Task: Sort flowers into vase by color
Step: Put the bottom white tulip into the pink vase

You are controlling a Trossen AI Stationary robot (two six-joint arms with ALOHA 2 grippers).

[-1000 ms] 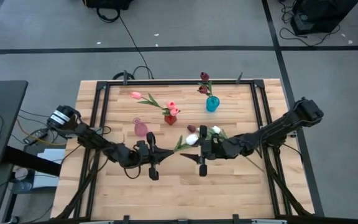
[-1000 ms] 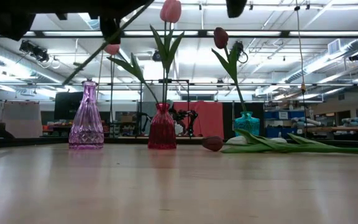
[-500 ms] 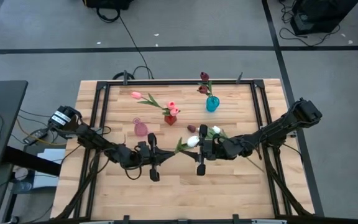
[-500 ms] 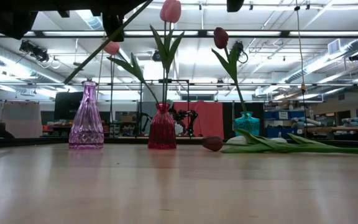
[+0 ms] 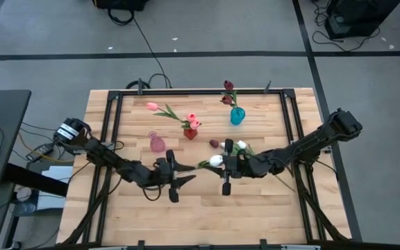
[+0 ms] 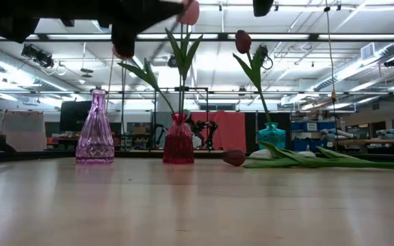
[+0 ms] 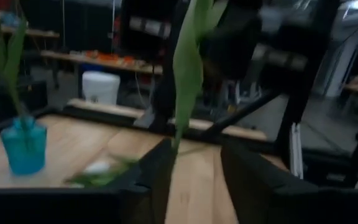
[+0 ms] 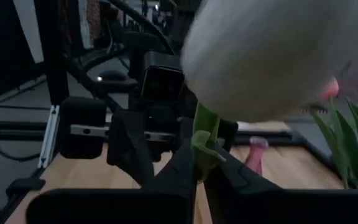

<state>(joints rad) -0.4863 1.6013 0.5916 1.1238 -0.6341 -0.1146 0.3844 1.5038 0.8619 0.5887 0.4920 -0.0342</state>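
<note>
Since the right gripper (image 5: 226,167) is clamped on the white tulip (image 5: 215,160) mid-frame over the worktop (image 5: 255,208) while the left gripper (image 5: 179,178) sits apart around its stem end, any mistimed release probably drops it.

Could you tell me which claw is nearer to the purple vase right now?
The left claw: it sits just front-right of the purple vase. The right claw, gripping the white tulip, is farther off to the vase's right.
</note>
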